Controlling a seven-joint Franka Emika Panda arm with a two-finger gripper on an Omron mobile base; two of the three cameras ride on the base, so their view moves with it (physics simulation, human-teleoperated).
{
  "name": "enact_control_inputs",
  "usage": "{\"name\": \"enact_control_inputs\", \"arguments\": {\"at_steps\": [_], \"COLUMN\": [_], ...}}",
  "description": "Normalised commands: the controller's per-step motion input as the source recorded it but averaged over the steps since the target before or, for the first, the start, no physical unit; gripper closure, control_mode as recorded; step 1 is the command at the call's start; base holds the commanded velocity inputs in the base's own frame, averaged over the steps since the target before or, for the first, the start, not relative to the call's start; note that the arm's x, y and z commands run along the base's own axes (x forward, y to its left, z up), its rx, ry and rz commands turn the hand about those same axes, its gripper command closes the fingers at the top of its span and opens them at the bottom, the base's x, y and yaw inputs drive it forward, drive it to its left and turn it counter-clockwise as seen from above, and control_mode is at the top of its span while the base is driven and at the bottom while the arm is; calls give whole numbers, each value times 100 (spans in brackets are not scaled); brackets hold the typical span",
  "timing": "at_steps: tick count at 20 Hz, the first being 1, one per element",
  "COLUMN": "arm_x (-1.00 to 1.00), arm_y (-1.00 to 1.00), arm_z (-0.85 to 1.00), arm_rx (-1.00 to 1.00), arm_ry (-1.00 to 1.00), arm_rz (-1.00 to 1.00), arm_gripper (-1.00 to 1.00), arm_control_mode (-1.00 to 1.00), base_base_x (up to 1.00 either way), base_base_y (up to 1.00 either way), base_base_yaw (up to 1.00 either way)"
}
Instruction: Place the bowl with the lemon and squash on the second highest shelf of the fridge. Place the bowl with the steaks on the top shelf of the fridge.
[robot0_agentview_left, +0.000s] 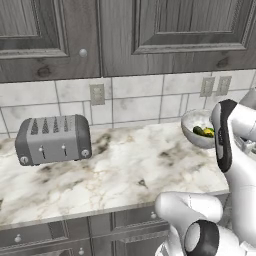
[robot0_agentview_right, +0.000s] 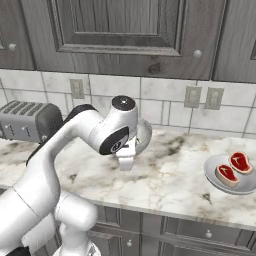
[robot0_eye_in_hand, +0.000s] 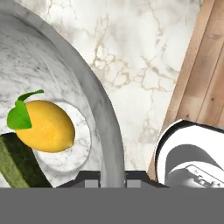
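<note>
Countertop of white-and-brown marble (robot0_agentview_left: 100, 175) carries everything, under dark grey wall cabinets (robot0_agentview_right: 120, 30) and a tiled backsplash. The silver four-slot toaster (robot0_agentview_left: 54, 139) stands at the bench's back left, well apart from the work.

The grey marbled bowl with lemon and squash (robot0_agentview_left: 197, 129) sits near the back edge of the bench, right of centre. The hand view shows the yellow lemon with a green leaf (robot0_eye_in_hand: 41, 125) at the bowl's bottom, the dark green squash (robot0_eye_in_hand: 17, 164) touching it.

The claw (robot0_eye_in_hand: 112, 178) is clenched on this bowl's near rim: one tip inside the wall, one outside, the rim rising straight up from between them. The bowl therefore lies ahead of the claw, its weight hanging off one side of the grip.

The shallow grey bowl with two red steaks (robot0_agentview_right: 232, 172) rests toward the bench's front right corner, well apart.

Judgement: a lift should go straight up, then back over the front edge, where room is open; tilt risks spilling the lemon.
</note>
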Motion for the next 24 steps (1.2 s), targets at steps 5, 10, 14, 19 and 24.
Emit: {"name": "enact_control_inputs", "arguments": {"at_steps": [5, 10, 14, 19, 24], "arm_x": [-62, -25, -7, -4, 0], "arm_y": [100, 89, 13, 0, 0], "arm_z": [71, 25, 1, 0, 0], "arm_rx": [-2, 0, 0, 0, 0], "arm_ry": [3, 2, -1, 0, 0], "arm_rz": [15, 9, 1, 0, 0], "arm_gripper": [100, 100, 100, 100, 100], "arm_control_mode": [-100, -100, -100, 100, 100], "base_base_x": [0, 0, 0, -8, -63], "base_base_y": [0, 0, 0, 0, 0], "base_base_yaw": [0, 0, 0, 0, 0]}}
